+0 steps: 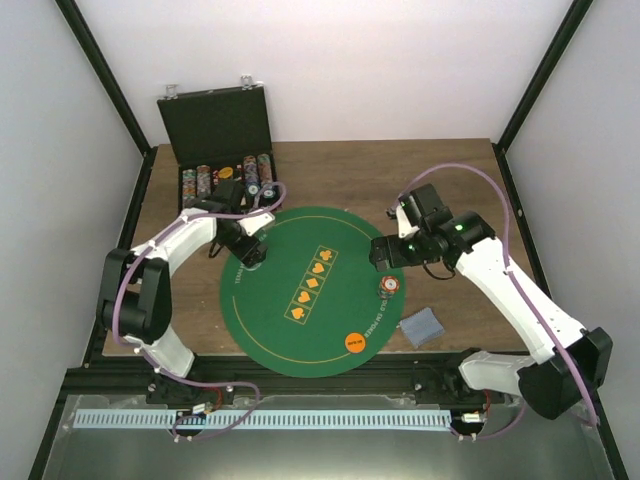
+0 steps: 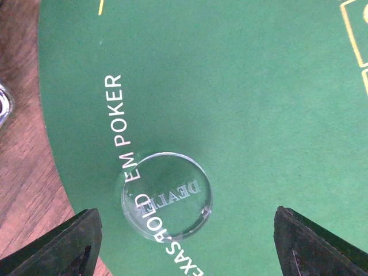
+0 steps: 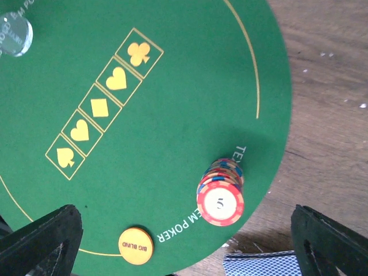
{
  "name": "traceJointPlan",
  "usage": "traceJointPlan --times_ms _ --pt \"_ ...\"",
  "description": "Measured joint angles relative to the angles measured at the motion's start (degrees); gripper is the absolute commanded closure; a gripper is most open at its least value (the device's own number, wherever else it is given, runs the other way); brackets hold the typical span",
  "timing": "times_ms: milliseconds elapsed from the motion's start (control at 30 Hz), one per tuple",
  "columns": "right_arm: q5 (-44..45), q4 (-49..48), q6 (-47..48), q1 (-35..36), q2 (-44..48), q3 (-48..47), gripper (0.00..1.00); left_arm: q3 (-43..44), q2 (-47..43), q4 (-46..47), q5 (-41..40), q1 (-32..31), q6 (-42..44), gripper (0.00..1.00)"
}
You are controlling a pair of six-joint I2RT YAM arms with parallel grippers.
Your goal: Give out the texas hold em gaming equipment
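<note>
Green mat (image 1: 345, 290) with 5 yellow suit symbols in yellow boxes, white lettering. Grey letters on clear disc (image 2: 167, 195); chip stack (image 3: 220, 198) topped red-and-white with a 5; orange disc (image 3: 135, 246), dark letters. Blue-and-white crosshatch on cards (image 3: 259, 264), brown wood grain on table (image 3: 328, 115).

Between the left tool's (image 2: 187, 233) fingers a clear disc (image 2: 167, 195) reads "DEALE", upside down, over the green mat's (image 2: 259, 115) white "HOLD EM". Between the right tool's (image 3: 184, 236) fingers: "BIG BLIND" on an orange disc (image 3: 135, 246), "5" on a red-and-white chip (image 3: 220, 202); ahead, five yellow suit signs (image 3: 100, 106)

Clear disc (image 2: 167, 195), chip stack (image 3: 220, 198), orange disc (image 3: 135, 246) near mat (image 2: 259, 115) edge.
</note>
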State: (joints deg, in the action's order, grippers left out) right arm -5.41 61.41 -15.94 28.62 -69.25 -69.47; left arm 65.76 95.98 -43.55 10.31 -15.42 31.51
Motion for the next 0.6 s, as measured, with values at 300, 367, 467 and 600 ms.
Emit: traceJointPlan --times_ms 300,367,467,600 --pt "-4.50 -1.68 0.81 0.00 -3.06 5.86 0.00 0.02 -6.64 -3.80 2.69 0.00 -0.92 0.13" --pt "-4.74 -1.90 0.79 0.00 -3.78 6.43 0.00 0.02 -7.17 -4.15 2.91 0.00 -1.11 0.13" --pt "-4.26 -2.01 0.26 0.00 -4.13 6.64 0.00 -0.11 -8.20 -5.01 3.54 0.00 -1.57 0.13" --pt "-1.99 -1.92 -1.44 0.00 -4.04 6.62 0.00 -0.26 -8.72 -5.60 4.15 0.00 -2.95 0.13"
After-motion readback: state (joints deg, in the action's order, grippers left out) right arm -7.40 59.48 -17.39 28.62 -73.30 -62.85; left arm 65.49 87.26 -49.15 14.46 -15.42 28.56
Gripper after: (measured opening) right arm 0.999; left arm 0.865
